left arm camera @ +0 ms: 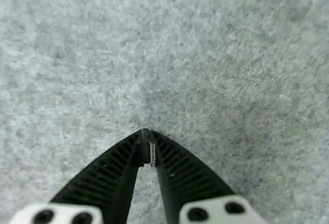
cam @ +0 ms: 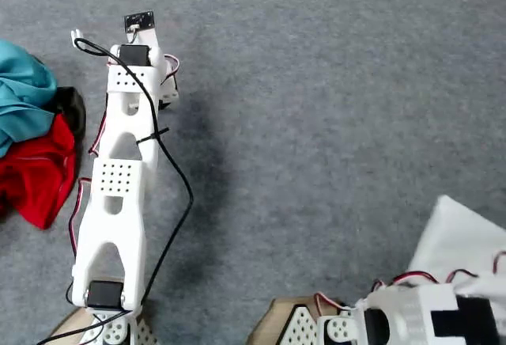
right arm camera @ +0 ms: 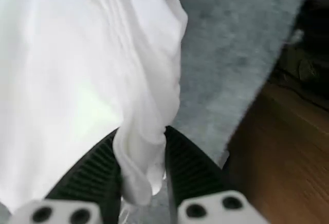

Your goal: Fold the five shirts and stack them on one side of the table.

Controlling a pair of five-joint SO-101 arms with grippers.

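Observation:
A white shirt (cam: 458, 238) lies at the table's front right corner. My right gripper (right arm camera: 143, 170) is shut on a bunched fold of the white shirt (right arm camera: 87, 70), the cloth pinched between its black fingers. My left gripper (left arm camera: 146, 149) is shut with nothing in it, tips together just over bare grey carpet; the left arm (cam: 118, 171) stretches up the table's left side. A teal shirt (cam: 24, 92), a red shirt (cam: 38, 171) and a dark garment (cam: 73, 108) are piled at the left edge.
Grey carpet (cam: 316, 108) covers the table. Wooden floor (right arm camera: 288, 152) shows past the carpet's edge in the right wrist view. A black cable (cam: 170, 171) trails along the left arm.

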